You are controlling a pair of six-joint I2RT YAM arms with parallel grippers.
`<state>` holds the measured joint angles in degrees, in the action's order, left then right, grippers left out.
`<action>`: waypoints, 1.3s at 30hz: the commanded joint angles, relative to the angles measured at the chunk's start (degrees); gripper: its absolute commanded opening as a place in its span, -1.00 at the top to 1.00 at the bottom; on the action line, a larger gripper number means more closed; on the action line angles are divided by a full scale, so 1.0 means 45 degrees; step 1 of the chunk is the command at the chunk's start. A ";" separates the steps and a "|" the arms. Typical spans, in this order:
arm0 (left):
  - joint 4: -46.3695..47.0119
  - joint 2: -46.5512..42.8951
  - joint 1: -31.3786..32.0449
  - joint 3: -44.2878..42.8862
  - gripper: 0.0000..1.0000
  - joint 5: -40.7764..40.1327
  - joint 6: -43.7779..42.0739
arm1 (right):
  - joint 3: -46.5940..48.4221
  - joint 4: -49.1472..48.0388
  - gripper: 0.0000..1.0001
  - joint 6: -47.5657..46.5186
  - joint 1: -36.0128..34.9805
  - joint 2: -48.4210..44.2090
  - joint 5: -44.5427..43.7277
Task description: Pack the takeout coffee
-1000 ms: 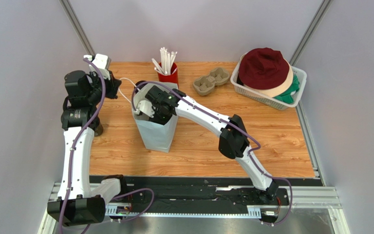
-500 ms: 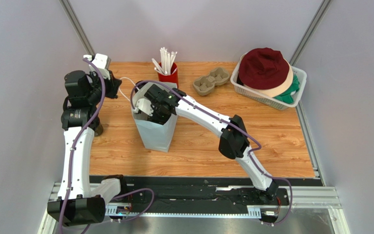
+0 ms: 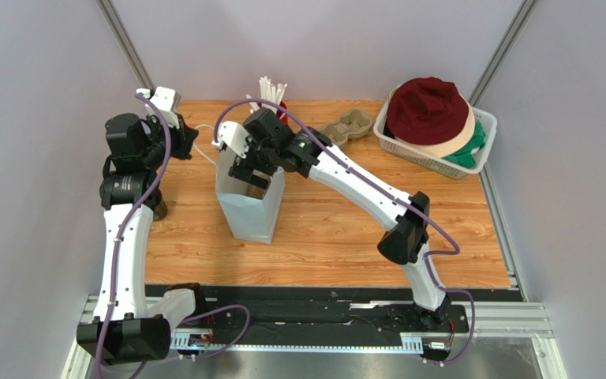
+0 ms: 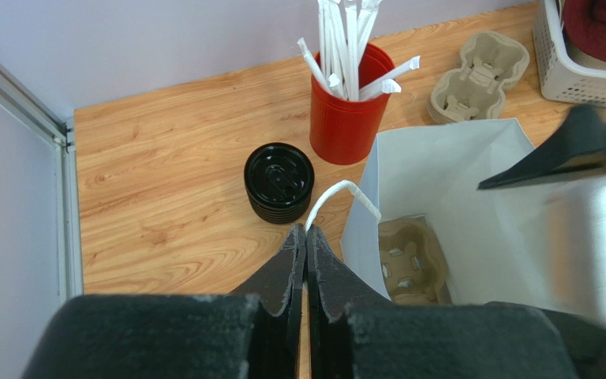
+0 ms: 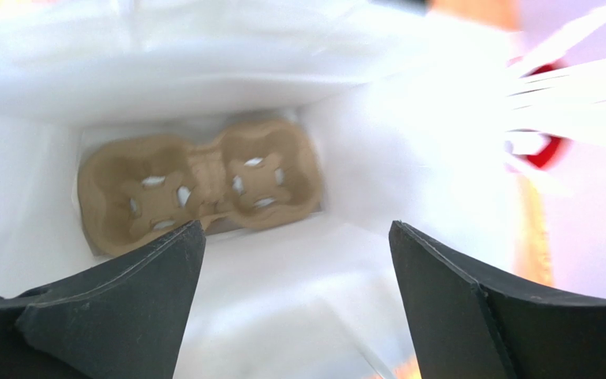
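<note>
A brown coffee cup shows partly behind my left arm. A white paper bag point(image 3: 251, 209) stands open at mid-table, with an empty cardboard cup carrier point(image 5: 196, 185) flat on its bottom. The carrier also shows in the left wrist view point(image 4: 413, 260). My right gripper point(image 3: 247, 170) hangs open and empty just above the bag's mouth; in its own view point(image 5: 296, 229) the jaws stand wide apart. My left gripper point(image 4: 306, 230) is shut on the bag's white cord handle point(image 4: 338, 193) and holds it out to the left of the bag.
A squat all-black round piece point(image 4: 278, 181) sits left of the bag. A red cup of white straws point(image 4: 349, 103) stands behind the bag. A second cardboard carrier point(image 3: 346, 130) lies at the back. A white basket point(image 3: 440, 167) with hats is at back right.
My right gripper has risen out of the bag to just above its mouth, and its elbow has swung to the right. The left arm and the bag have not moved.
</note>
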<state>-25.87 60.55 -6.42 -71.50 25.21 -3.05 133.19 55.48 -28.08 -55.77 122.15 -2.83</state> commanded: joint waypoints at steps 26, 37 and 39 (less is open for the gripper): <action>-0.1361 0.0489 -0.0059 -0.1317 0.31 0.0276 -0.0494 | -0.5162 0.0015 -0.55 -0.4210 0.0049 -0.7398 0.1723; -0.1810 0.0762 -0.0078 -0.1512 0.37 0.0510 -0.0572 | -0.5632 -0.1216 -0.18 -0.4581 0.0205 -0.7066 0.1215; -0.1907 0.0840 -0.0078 -0.1609 0.41 0.0589 -0.0592 | -0.5632 -0.1333 -0.09 -0.4679 0.0225 -0.6968 0.1196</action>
<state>-33.65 63.90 -6.46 -75.53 25.89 -4.64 106.85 53.69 -47.48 -55.29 90.04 3.27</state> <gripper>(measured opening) 0.310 0.584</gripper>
